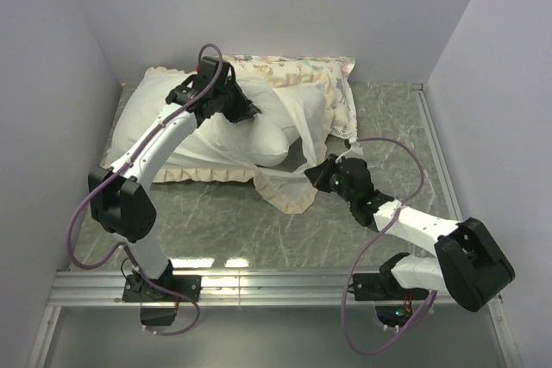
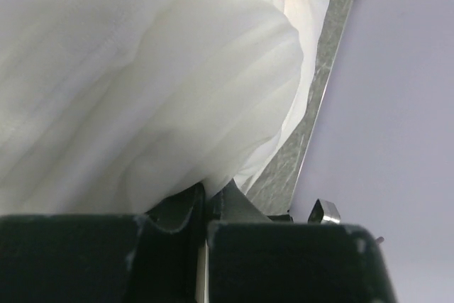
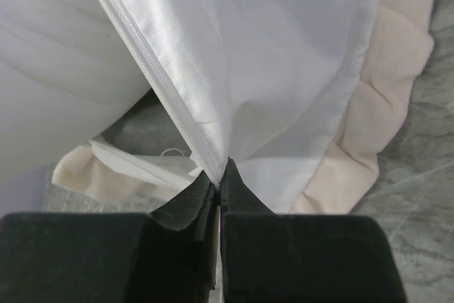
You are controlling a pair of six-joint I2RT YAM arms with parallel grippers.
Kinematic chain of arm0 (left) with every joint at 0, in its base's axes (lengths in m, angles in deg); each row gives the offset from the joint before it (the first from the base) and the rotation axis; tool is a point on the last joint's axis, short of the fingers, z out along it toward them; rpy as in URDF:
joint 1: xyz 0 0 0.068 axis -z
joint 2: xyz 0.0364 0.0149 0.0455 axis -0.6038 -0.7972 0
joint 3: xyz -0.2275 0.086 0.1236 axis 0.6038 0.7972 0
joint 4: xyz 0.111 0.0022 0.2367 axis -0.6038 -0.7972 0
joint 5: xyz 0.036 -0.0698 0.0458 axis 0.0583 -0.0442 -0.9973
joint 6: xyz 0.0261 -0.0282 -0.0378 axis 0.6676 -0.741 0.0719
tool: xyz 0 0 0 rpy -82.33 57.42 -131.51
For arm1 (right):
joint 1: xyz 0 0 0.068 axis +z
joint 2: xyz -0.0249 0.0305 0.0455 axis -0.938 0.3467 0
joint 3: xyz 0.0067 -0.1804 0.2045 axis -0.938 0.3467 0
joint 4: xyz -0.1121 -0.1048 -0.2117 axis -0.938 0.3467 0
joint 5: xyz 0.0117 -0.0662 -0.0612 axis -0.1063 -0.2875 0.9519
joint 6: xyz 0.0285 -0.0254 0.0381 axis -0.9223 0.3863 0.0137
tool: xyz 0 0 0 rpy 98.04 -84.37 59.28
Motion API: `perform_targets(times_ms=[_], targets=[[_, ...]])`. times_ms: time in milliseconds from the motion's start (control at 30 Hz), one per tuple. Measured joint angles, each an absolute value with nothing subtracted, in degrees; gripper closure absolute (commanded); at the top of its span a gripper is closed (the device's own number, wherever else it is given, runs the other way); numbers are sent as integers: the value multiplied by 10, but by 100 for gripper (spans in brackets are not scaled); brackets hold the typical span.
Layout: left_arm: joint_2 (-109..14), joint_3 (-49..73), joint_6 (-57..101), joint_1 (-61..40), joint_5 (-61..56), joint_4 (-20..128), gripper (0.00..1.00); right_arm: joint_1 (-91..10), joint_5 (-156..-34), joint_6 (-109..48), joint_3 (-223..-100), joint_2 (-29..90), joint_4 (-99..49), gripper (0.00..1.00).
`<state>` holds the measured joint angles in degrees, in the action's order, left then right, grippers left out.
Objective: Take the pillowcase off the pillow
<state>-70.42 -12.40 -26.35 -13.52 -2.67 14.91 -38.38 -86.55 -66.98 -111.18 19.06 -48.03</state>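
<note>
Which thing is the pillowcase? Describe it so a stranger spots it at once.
Find the plump white pillow at the back left of the table. The pillowcase is the loose white cloth at its right end, pinched by the right gripper. Unlike the plain pillow, it has a cream ruffled frill.

No writing, label, brand, number or sign can be read in any view. The patterned pillow [image 1: 297, 66] along the far edge of the counter [image 1: 216, 213] carries a pastel print, too small to tell whether any of it is lettering. Close up, the pillowcase [image 3: 284, 69] shows plain white fabric and a zip line with nothing legible on them.
</note>
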Motion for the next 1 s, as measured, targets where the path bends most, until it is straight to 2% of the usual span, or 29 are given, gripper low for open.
perform_targets(times_ms=[167, 233, 333, 367, 467, 567, 800, 1000], targets=[[-696, -104, -261, -138, -5, 165, 100, -383, -864, -670, -1123, 203, -469, 99], [-670, -58, -258, -137, 2, 192, 99, -383, -864, -667, -1136, 207, -445, 93], [-592, 45, -250, -130, -1, 240, 100, -382, -866, -653, -1168, 208, -390, 73], [-564, 74, -246, -124, -4, 250, 100, -382, -866, -646, -1180, 207, -369, 56], [-490, 143, -234, -94, -31, 285, 100, -379, -858, -620, -1210, 193, -312, 35], [-445, 193, -225, -57, -62, 310, 100, -364, -837, -590, -1233, 160, -264, 23], [-420, 272, -220, -7, -93, 330, 100, -299, -780, -531, -1281, 96, -228, 15], [-415, 283, -219, 20, -124, 345, 99, -284, -745, -501, -1334, 158, -230, 16]])
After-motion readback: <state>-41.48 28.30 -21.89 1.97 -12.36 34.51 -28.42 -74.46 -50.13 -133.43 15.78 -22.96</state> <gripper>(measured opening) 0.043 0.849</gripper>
